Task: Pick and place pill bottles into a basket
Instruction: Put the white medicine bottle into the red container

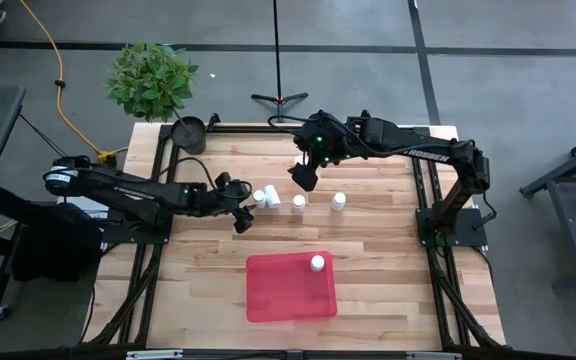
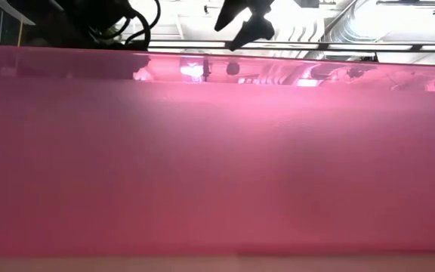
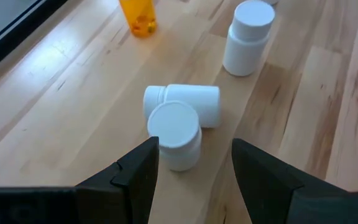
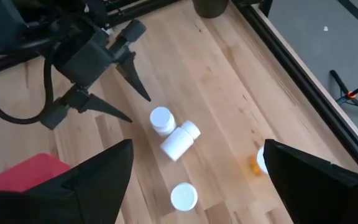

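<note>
One white bottle already stands in the red basket, near its far right corner; the basket itself sits toward the near edge of the worktop. The rest wait in a loose row across the middle: an upright bottle touching a toppled one, two more standing ones, and the orange bottle beyond.

The left gripper hangs just short of the touching pair, fingers partly spread and holding nothing, the upright bottle sitting right ahead of the gap. The right gripper hovers above the row toward the far edge, jaws wide and empty.

To my eye the job now is taking that upright bottle cleanly. The fingers look only a little wider than the bottle, so I'd centre it carefully before easing forward. The lying bottle leans against it and could roll if nudged, so closing low on the body and lifting straight up seems safest.
</note>
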